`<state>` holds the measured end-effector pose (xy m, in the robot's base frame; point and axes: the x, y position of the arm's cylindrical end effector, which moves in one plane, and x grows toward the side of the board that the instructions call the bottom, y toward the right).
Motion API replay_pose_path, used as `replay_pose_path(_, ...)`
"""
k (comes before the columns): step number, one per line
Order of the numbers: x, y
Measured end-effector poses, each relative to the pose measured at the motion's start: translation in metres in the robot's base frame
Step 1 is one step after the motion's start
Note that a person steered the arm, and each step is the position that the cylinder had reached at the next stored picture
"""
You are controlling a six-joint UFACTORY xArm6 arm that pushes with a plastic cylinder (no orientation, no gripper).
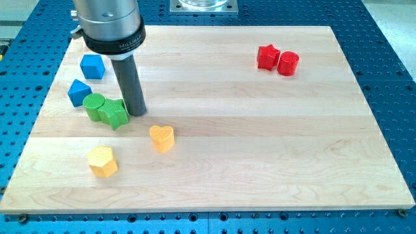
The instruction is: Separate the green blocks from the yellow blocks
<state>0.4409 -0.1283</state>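
Camera view shows the wooden board [260, 143], with my tip [136, 112], a bare rod grasping nothing, touching the green star block [115, 113] beside the green cylinder [94, 105]. 2 yellow blocks, a hexagon [103, 161] and a heart [161, 138], lie just below, apart from them.

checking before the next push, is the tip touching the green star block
Cannot tell. In the camera view my tip sits right against the green star block on its right side, with no gap visible, but the angle doesn't show contact plainly.

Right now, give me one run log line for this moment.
my tip right of green star, touching | green cylinder beside star | yellow heart, yellow hexagon below, apart
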Motion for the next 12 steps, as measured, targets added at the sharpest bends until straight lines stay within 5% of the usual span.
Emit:
replay_pose_path(6,0.053,-0.075)
replay_pose_path(7,0.065,-0.043)
replay_pose_path(9,0.121,-0.098)
replay_pose_path(12,0.091,-0.126)
